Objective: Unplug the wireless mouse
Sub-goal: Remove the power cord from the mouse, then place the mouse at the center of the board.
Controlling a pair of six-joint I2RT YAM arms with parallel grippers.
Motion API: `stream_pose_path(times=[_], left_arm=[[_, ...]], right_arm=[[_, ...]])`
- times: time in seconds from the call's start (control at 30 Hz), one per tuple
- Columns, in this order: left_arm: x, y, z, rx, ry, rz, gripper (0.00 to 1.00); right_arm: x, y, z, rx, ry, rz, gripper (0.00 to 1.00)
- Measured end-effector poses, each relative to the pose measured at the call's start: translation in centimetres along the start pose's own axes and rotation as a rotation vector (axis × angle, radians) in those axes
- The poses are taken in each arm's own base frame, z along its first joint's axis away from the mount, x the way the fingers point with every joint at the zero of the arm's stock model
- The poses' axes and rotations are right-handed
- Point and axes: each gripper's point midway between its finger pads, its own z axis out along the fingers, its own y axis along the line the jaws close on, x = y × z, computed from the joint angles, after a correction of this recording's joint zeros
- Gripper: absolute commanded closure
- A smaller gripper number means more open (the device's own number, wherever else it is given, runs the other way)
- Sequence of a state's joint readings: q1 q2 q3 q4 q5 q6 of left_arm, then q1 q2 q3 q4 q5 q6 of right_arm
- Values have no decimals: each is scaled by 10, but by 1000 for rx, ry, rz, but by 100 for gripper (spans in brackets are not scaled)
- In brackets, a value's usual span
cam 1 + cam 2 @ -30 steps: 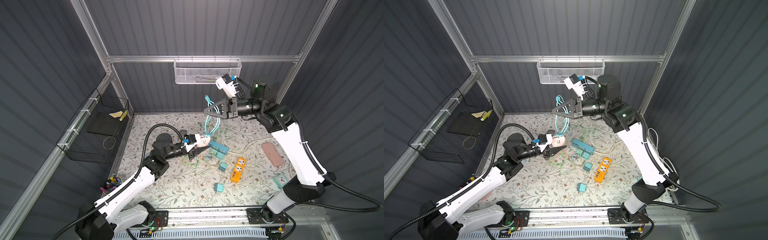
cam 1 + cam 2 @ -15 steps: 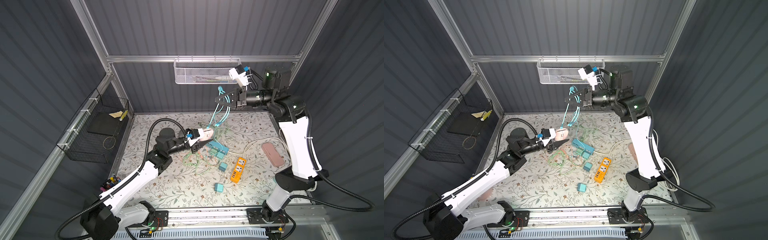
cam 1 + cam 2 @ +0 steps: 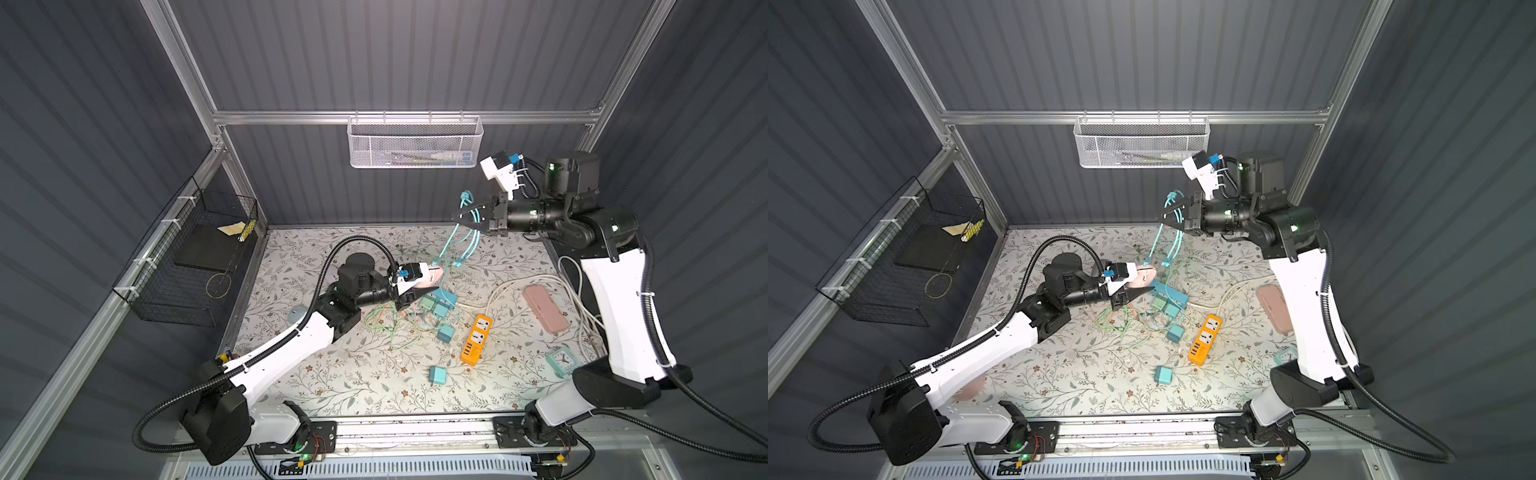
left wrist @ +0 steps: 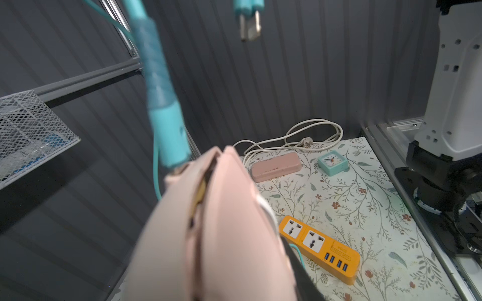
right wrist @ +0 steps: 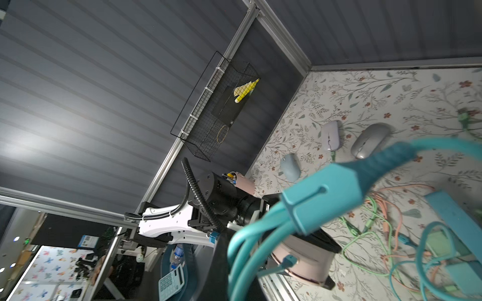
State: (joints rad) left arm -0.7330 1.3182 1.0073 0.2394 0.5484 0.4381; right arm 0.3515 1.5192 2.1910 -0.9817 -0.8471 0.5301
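Note:
My left gripper (image 3: 424, 286) (image 3: 1133, 291) is shut on the pink wireless mouse (image 3: 432, 275) (image 3: 1144, 276) and holds it above the floral table. The mouse (image 4: 221, 234) fills the left wrist view. A teal plug (image 4: 169, 135) sits in its front end. The teal cable (image 3: 457, 245) (image 3: 1158, 245) rises from there to my right gripper (image 3: 463, 216) (image 3: 1167, 216), which is shut on the looped bundle (image 5: 320, 203) high near the back wall. The right wrist view shows the mouse (image 5: 305, 258) with the small plug still in it.
Below lie teal adapters (image 3: 436, 305), tangled green and orange cables (image 3: 386, 320), an orange power strip (image 3: 476, 340), a pink case (image 3: 544, 309), a teal clock (image 3: 561, 361) and a white cord (image 3: 536, 282). Three other mice (image 5: 370, 140) lie at the left.
My right gripper has swung right and toward the back wall with the teal bundle. My left gripper has carried the mouse a little to the right. The plug stays in the mouse.

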Motion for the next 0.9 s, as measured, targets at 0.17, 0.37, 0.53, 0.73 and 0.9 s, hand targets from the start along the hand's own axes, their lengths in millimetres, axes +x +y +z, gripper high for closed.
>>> stream_pose_path(times=[0.17, 0.37, 0.53, 0.73, 0.9], left_arm=[[18, -19, -2, 53, 88, -61, 100], [120, -65, -26, 113, 430, -271, 100], [127, -65, -51, 33, 522, -320, 100], [136, -37, -74, -193, 584, -531, 100], [177, 2, -102, -420, 597, -935, 100]], right_arm=[[13, 5, -22, 35, -54, -71, 100], [13, 46, -61, -17, -213, -258, 100], [33, 34, -62, -8, -216, -266, 100], [71, -32, -27, 35, -108, -120, 100], [98, -69, -9, 59, -37, -11, 100]])
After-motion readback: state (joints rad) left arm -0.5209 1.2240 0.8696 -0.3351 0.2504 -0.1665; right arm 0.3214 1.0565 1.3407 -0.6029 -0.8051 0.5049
